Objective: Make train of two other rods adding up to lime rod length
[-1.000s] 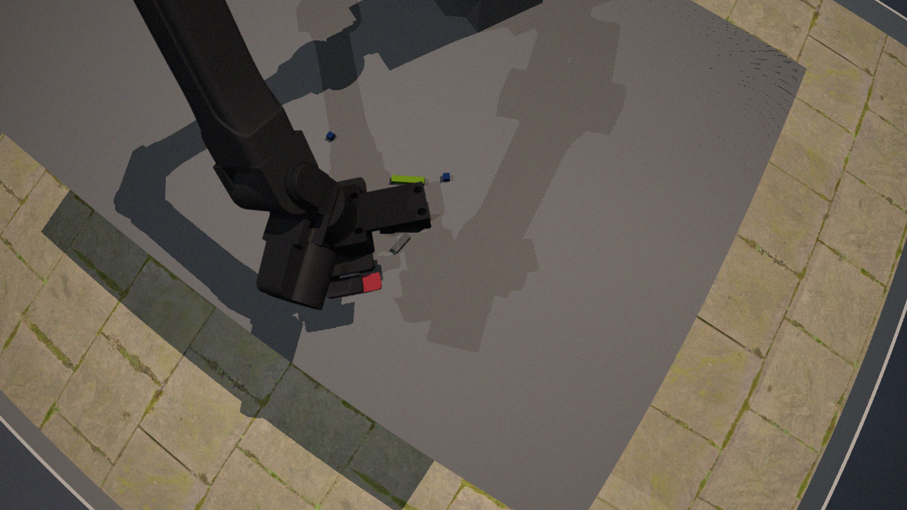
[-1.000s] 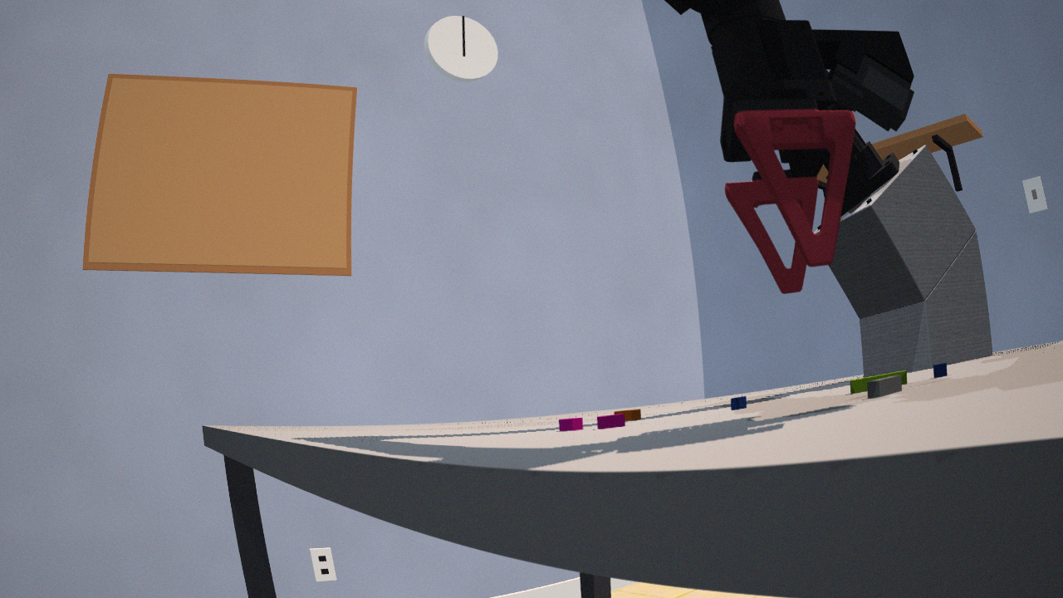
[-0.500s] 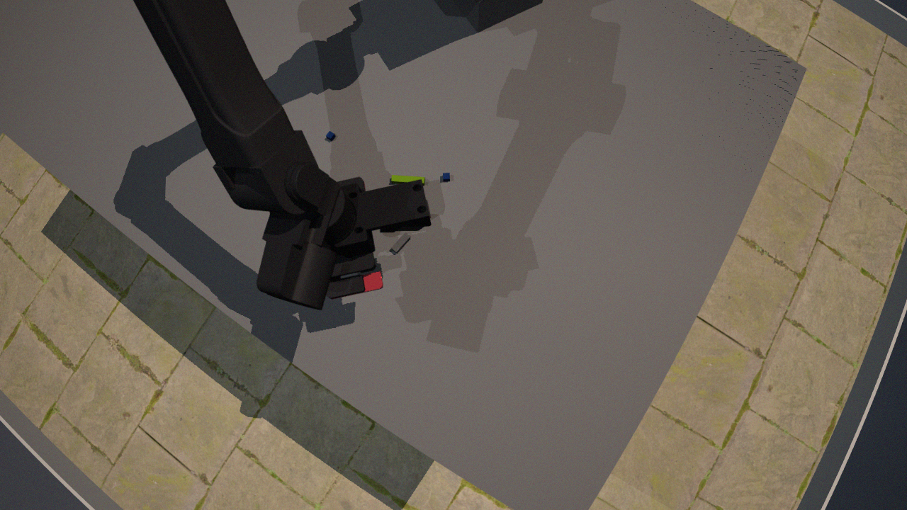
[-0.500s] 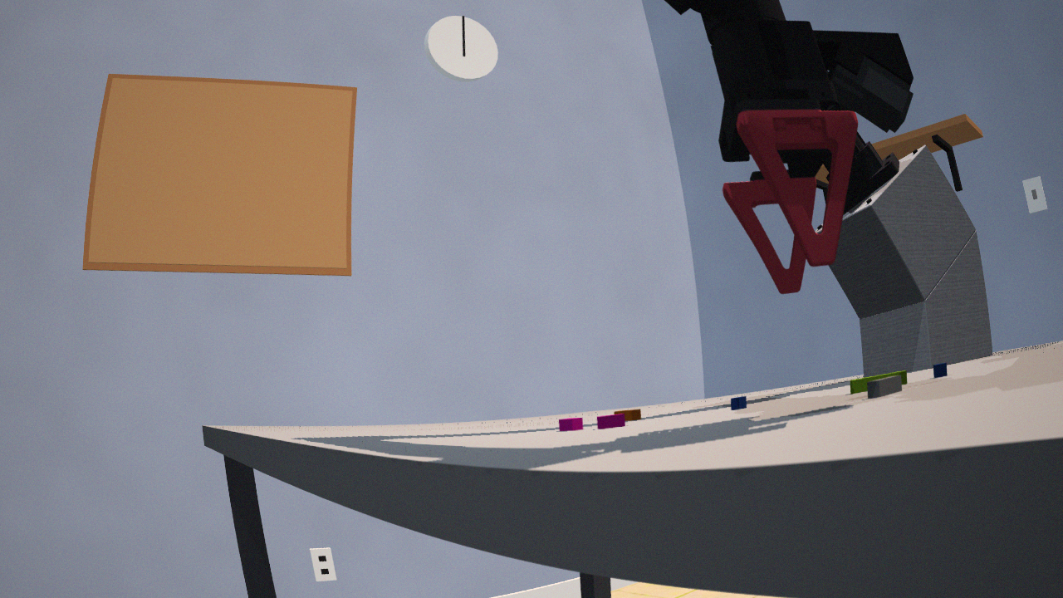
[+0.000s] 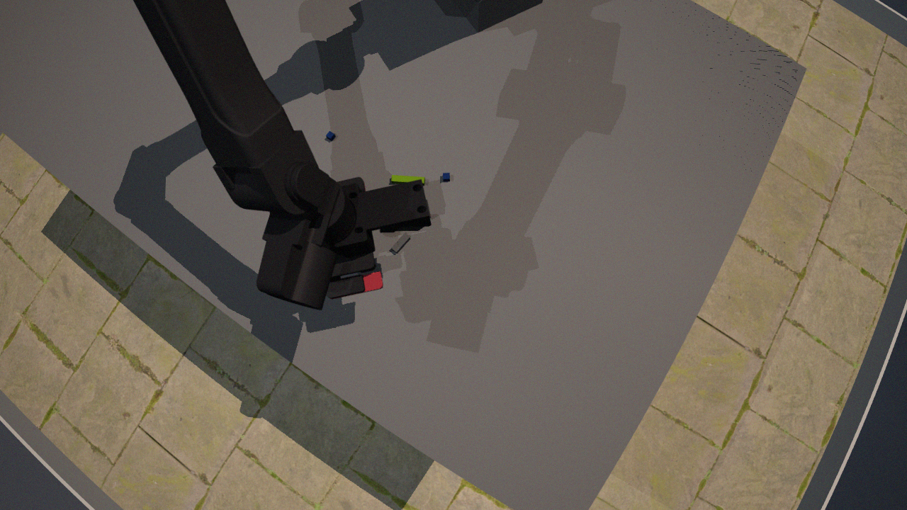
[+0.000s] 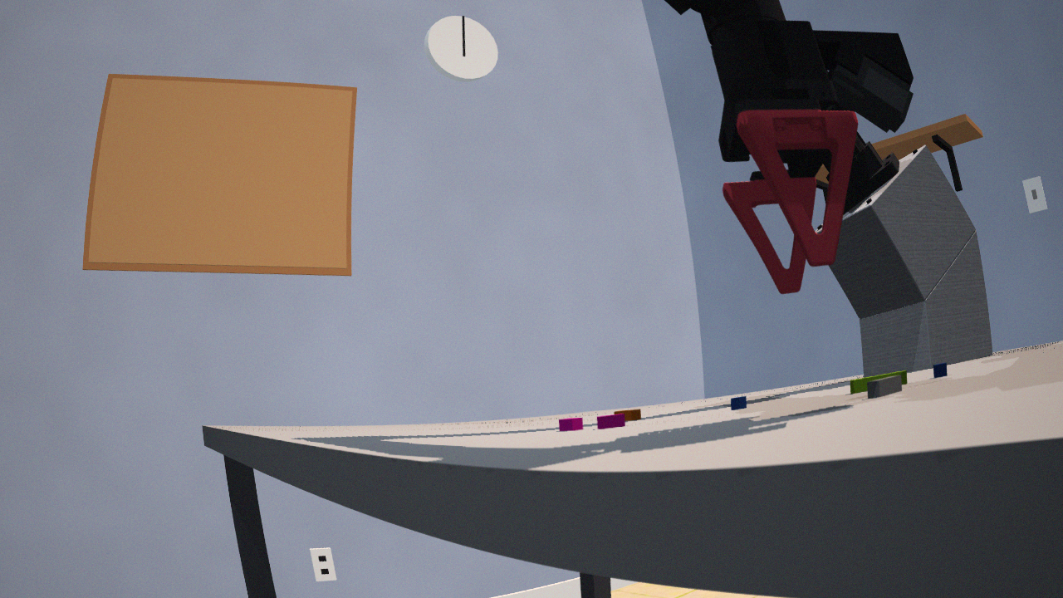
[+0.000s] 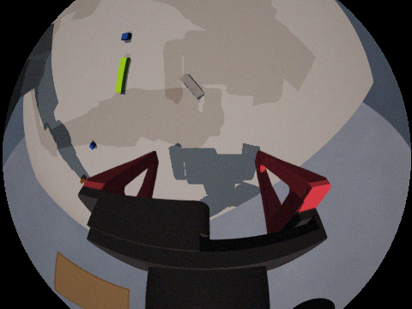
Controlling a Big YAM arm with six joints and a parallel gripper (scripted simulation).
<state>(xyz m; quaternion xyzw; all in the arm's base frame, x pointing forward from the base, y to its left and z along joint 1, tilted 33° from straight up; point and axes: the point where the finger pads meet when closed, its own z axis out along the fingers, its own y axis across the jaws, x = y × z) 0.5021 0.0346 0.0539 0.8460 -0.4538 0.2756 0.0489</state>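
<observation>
So the gripper (image 6: 806, 271) was hanging well above the table (image 6: 668, 461) with its red fingers spread all the way and nothing between them. From the side view it sat high up, over the end of the table where the lime rod (image 5: 407, 179) was.

Using the lime rod as the anchor: it lay flat on the table, partly tucked under the black wrist block in the top view. One blue cube (image 5: 446, 177) sat just off its one end, near but not touching. The other blue cube (image 5: 329, 135) was off past the opposite end and a bit further out, well apart. The grey rod (image 5: 399, 243) lay on its own to one side of the lime rod, turned at an angle to it, with a clear gap between them.

In the side view, way down the table from the lime rod (image 6: 877, 381), two magenta rods (image 6: 570, 423) (image 6: 610, 420) sat near each other in a rough row, and the orange rod (image 6: 628, 414) was just behind the second one. Couldn't tell if those two touched.
</observation>
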